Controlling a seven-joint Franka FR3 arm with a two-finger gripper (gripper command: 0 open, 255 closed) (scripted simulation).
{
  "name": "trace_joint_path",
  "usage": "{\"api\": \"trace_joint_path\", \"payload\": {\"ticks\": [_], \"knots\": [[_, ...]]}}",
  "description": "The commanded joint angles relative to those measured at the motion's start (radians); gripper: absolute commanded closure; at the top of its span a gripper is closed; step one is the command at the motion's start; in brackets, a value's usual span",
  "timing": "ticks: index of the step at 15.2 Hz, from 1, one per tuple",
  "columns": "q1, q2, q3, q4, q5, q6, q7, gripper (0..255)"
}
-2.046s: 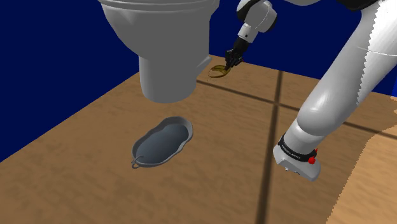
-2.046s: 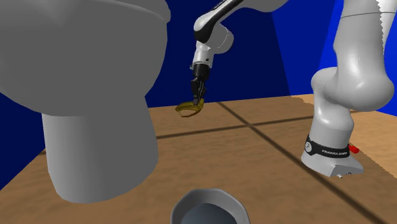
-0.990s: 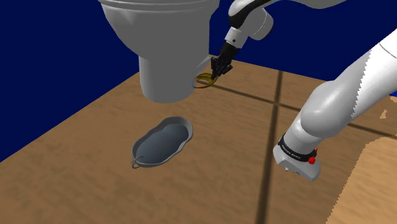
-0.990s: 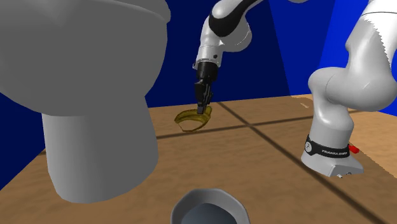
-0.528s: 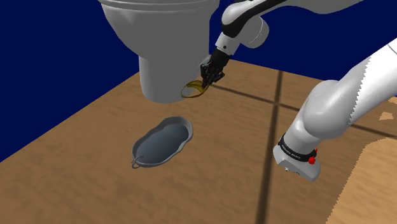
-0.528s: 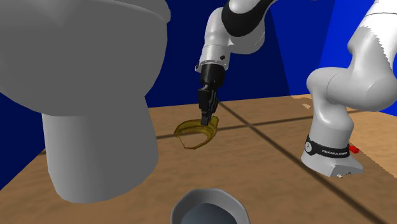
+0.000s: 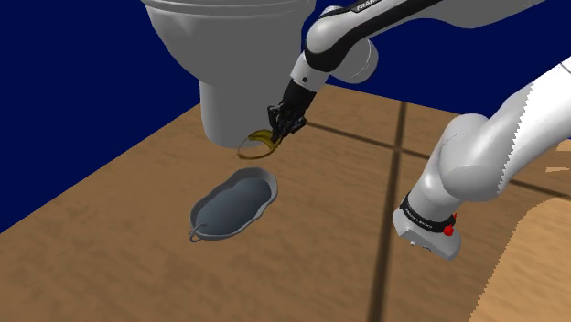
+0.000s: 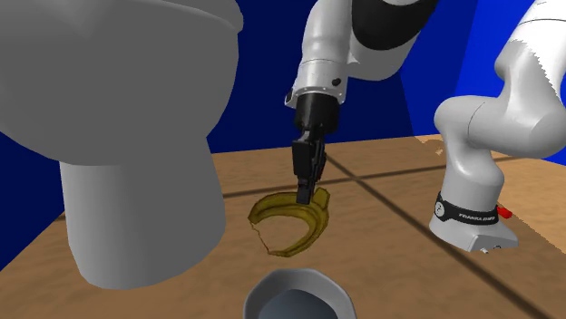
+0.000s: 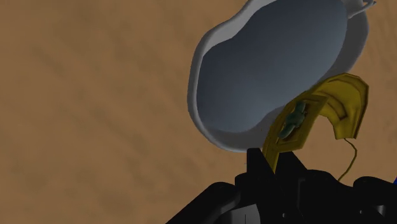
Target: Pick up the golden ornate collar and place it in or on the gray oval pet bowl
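The golden collar (image 7: 257, 144) (image 8: 292, 222) hangs in the air as an open curved band, with my black gripper (image 7: 277, 131) (image 8: 304, 197) shut on one end of it. In the wrist view the collar (image 9: 318, 118) shows a small green stone and reaches out from the gripper (image 9: 278, 167) over the rim of the bowl. The grey oval pet bowl (image 7: 233, 204) (image 8: 295, 295) (image 9: 273, 67) lies on the wooden floor, below and a little ahead of the collar in the shoulder view. The collar is apart from the bowl.
A large grey toilet (image 7: 229, 59) (image 8: 118, 136) stands close beside the gripper at the shoulder view's upper left. The arm's white base (image 7: 428, 220) (image 8: 472, 217) sits on the floor to the right. Dark seams (image 7: 393, 165) cross the wooden floor. Blue walls stand behind.
The gripper has carried the collar from the far floor near the toilet's rear toward the bowl, moving down-left in the shoulder view and nearer in the second exterior view. The bowl has stayed put.
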Motion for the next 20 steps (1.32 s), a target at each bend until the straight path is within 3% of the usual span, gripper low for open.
{"api": "trace_joint_path", "payload": {"ticks": [1,9,20], "knots": [[0.029,0.013,0.044,0.009,0.020,0.032,0.051,255],[0.119,0.105,0.218,0.083,0.050,0.154,0.258,255],[0.163,0.232,0.214,0.050,0.185,0.303,0.115,255]]}}
